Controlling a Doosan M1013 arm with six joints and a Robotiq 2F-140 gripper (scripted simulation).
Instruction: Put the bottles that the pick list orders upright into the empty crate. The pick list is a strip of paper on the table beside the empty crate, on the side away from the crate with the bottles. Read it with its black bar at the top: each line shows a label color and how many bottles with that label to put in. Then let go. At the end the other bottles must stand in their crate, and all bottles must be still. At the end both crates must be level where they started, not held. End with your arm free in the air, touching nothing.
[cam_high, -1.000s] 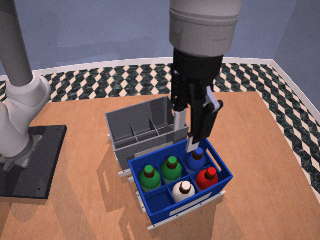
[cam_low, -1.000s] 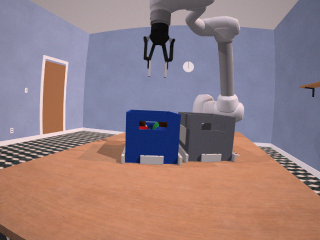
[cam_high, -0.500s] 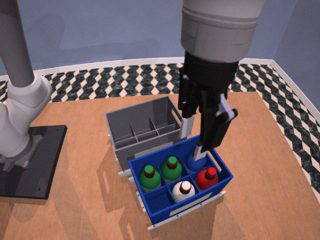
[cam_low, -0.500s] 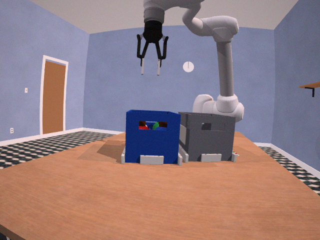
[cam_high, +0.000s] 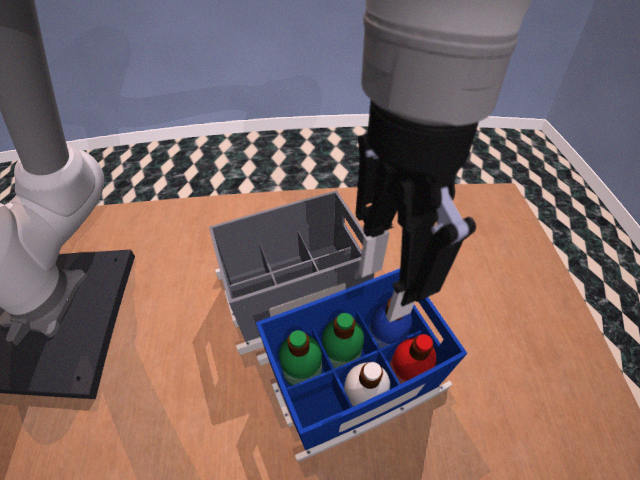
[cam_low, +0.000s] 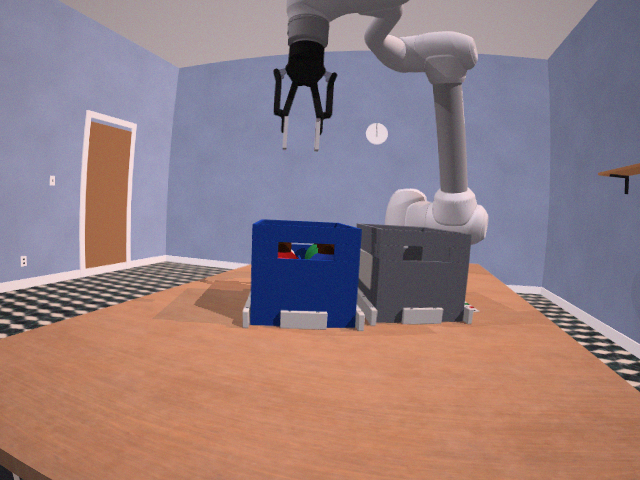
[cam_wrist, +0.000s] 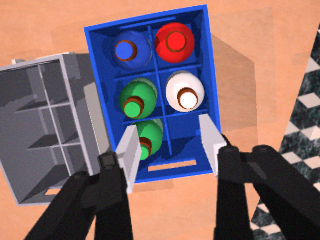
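My gripper is partly open and empty, high above the blue crate. That crate holds two green bottles, one green at an end and one green in the middle, plus a blue bottle, a red bottle and a white bottle, all upright. One compartment is empty. The grey crate shows no bottles. The pick list is mostly hidden and unreadable.
The crates stand side by side, with light strips along their bases on the wooden table. The arm's dark base plate is at the left in the top view.
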